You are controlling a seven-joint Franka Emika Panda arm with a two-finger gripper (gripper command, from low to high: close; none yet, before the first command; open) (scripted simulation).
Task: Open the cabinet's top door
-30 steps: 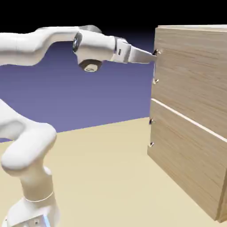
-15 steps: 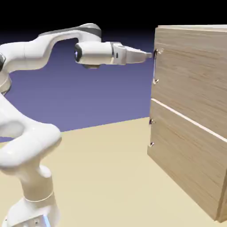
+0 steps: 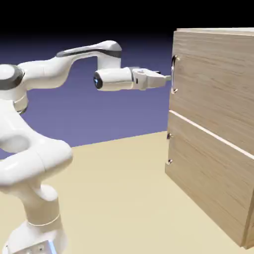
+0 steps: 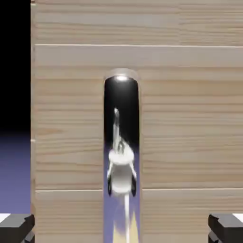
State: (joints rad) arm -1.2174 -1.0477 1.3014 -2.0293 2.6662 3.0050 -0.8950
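Observation:
The cabinet of light oak-grain wood stands at the exterior view's right. Its top door is shut flush, with a small vertical silver handle at its left edge. My gripper points level at that handle, just in front of its middle. In the hand view the shiny handle runs up the middle of the wood panel. The two grey fingertips sit far apart at the bottom corners, either side of the bar and clear of it. The gripper is open and holds nothing.
Below a pale seam is the lower wood panel with its own small handle. The tan table spreads in front of the cabinet. My arm's base stands at the lower left.
The hand has come down from the top end of the handle to its middle and levelled out. The elbow has swung to the right. The jaws have stayed wide apart.

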